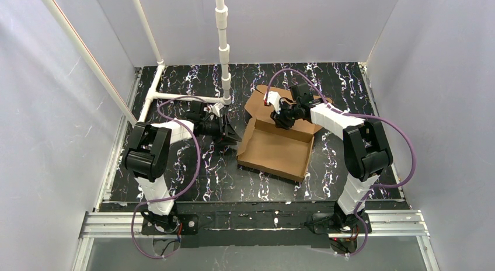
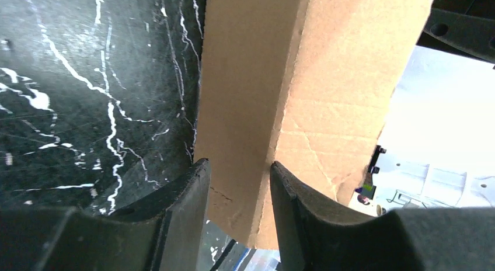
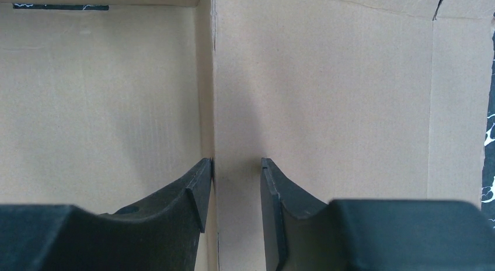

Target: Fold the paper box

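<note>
Paper box [image 1: 274, 149] sits centre-right on the mat. Tray part is formed w/ walls up, lid panel [image 1: 258, 101] hangs off the far side. Left gripper [image 1: 232, 135] is at the box's left wall. Wrist cam shows its fingers [image 2: 187, 212] open in front of that wall's outer face, not around it. Right gripper [image 1: 285, 118] is over the far wall where the lid hinges. Jaws apart, but stopped on something, so the upright wall's most likely clamped there afaict.

My read: you're on the left side wall, roughly halfway thru the fold, lid not closed yet. To do it well:
- Use the right arm as a brace on the far wall so the tray can't skate.
- Don't squeeze hard. Corrugated creases easily & there's wrinkling in the board near the left fingers.
- Work the left wall along its score line, not mid-panel.
- Push inward and down so any tabs seat. Can't see tabs or slots from here, so check before you commit.
- Go slow. Box looks light, prob pivots if only one side is loaded.

Surface: black marbled mat [image 1: 192, 177], looks slick, low friction imo. White pipe frame [image 1: 222, 49] far-left, well apart from the box. White enclosure walls [image 1: 52, 136] on three sides, alu rail [image 1: 251, 221] along the near edge. Purple cables [image 1: 195, 160] loop off both arms, so watch the right one near the lid.
</note>
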